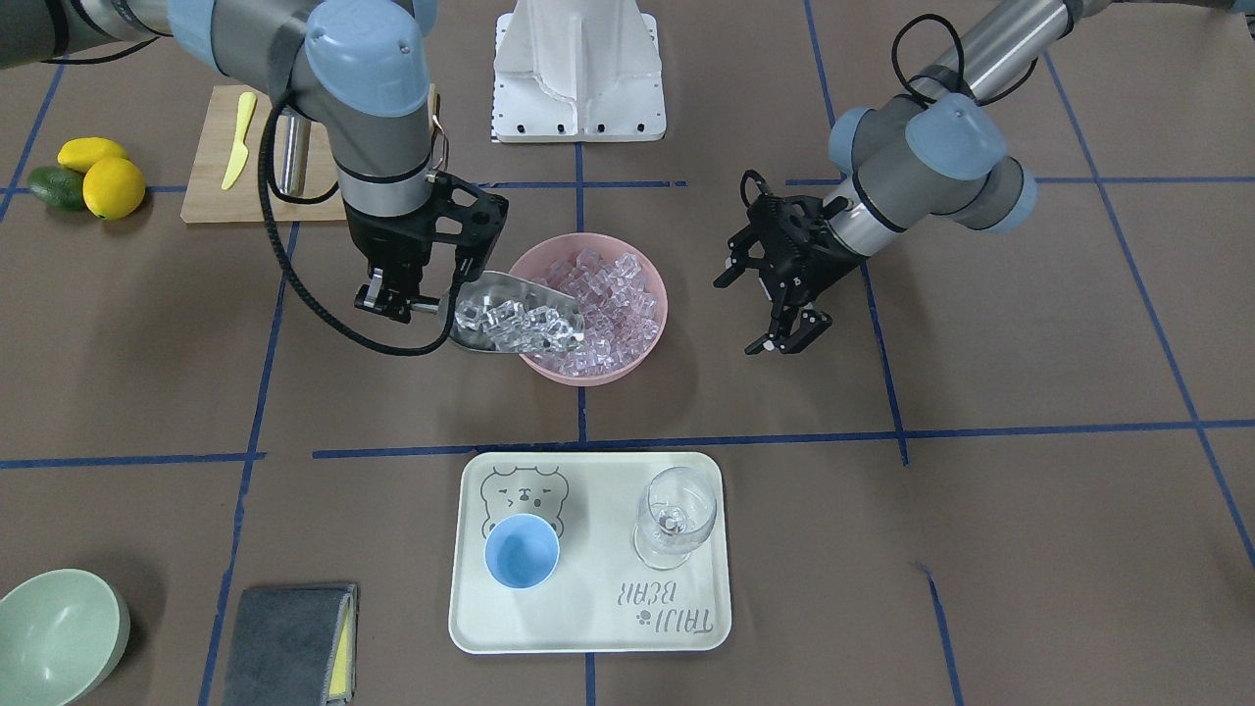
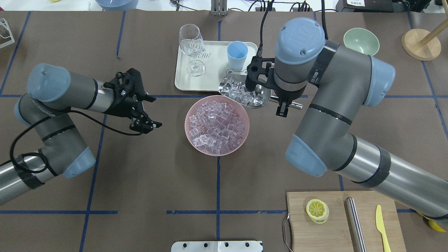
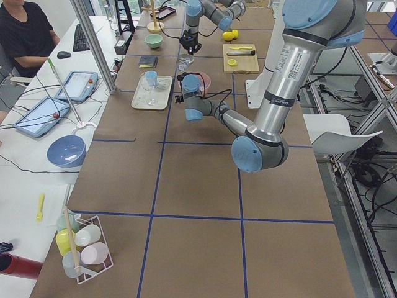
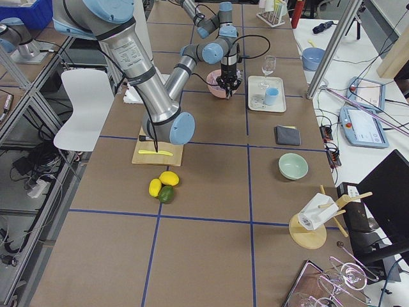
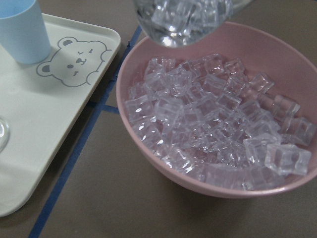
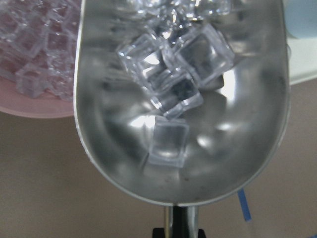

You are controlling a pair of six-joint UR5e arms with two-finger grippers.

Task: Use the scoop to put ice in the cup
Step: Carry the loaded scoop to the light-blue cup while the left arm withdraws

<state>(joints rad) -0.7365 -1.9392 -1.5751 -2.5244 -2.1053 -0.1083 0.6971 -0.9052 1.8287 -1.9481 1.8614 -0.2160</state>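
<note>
My right gripper (image 2: 285, 106) is shut on the thin handle of the steel scoop (image 2: 245, 92). The scoop is held level above the rim of the pink bowl (image 2: 217, 153) and carries several ice cubes (image 6: 173, 84). The bowl holds a heap of ice (image 2: 217, 124). The light-blue cup (image 2: 237, 55) stands upright and empty on the cream tray (image 2: 210, 82), beyond the bowl. My left gripper (image 2: 154, 111) is open and empty, to the bowl's left. The front view shows the scoop (image 1: 510, 314), the cup (image 1: 522, 551) and both grippers, right (image 1: 397, 299) and left (image 1: 737, 316).
A clear wine glass (image 2: 191, 45) stands on the tray beside the cup. A cutting board (image 2: 336, 227) with a lemon slice, a steel cylinder and a yellow knife lies near my right arm. A pale green bowl (image 2: 361, 41), a grey cloth (image 1: 289, 642) and lemons (image 1: 113, 186) lie further out.
</note>
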